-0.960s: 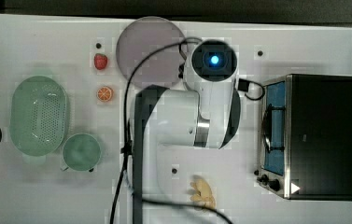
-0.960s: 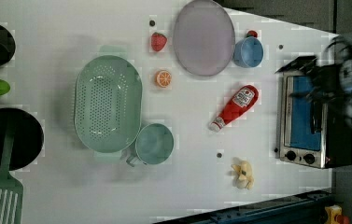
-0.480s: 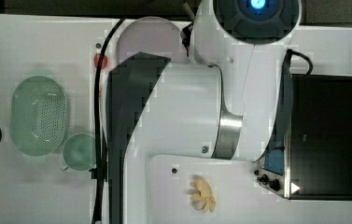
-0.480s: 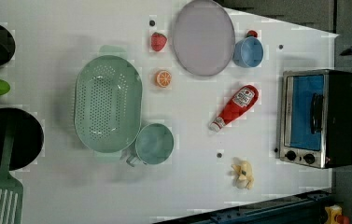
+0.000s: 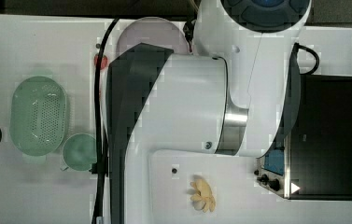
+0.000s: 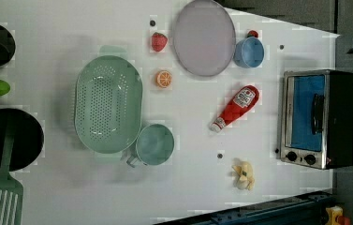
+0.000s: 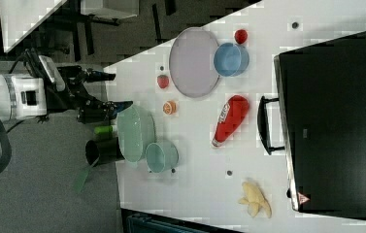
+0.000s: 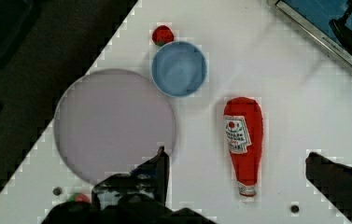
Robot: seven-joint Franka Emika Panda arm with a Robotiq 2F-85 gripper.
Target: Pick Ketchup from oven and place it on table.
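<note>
Ketchup (image 6: 235, 107) lying flat on the table (image 6: 197, 187), between closed oven (image 6: 318, 119) and purple plate (image 6: 204, 37), so seemingly already delivered; gripper (image 7: 104, 90) pulled well clear above the table, jaws spread wide, holding nothing.

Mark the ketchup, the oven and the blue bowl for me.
ketchup (image 6: 235, 108): left view, on the red body just below the label.
oven (image 6: 308, 111): left view, on the bluish glass door.
blue bowl (image 6: 249, 51): left view, on the inside of the bowl.
</note>
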